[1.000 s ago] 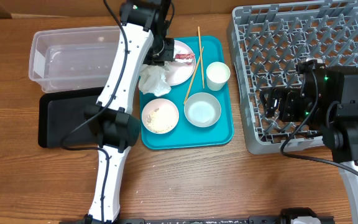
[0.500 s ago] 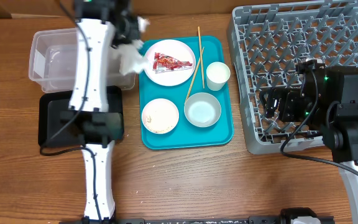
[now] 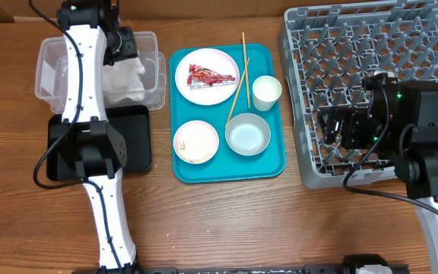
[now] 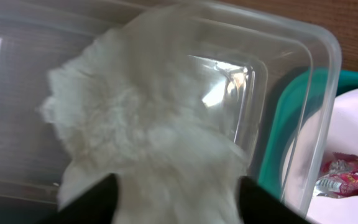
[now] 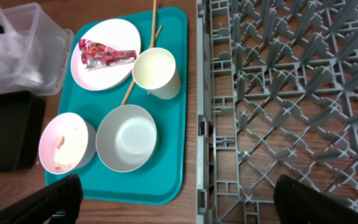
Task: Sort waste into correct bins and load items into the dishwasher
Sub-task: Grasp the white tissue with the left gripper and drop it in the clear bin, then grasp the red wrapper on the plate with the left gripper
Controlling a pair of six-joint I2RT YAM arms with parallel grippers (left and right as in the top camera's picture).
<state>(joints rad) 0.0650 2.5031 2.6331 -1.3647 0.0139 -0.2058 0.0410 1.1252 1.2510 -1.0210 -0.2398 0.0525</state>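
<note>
So far I have only the napkin (image 3: 124, 80) in the clear tub (image 3: 52, 65) at ten o'clock, left tool (image 4: 176, 199) and right tool (image 5: 188, 202) both gaping, with wrapper (image 3: 206, 74), rice (image 3: 196, 142), chopsticks (image 3: 239, 80) and dishes (image 3: 247, 135) left to sort.

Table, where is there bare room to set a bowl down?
The table is bare in front of the tray. The rack's back rows are free. The tray is crowded: plate, cup, chopsticks, two bowls.
</note>
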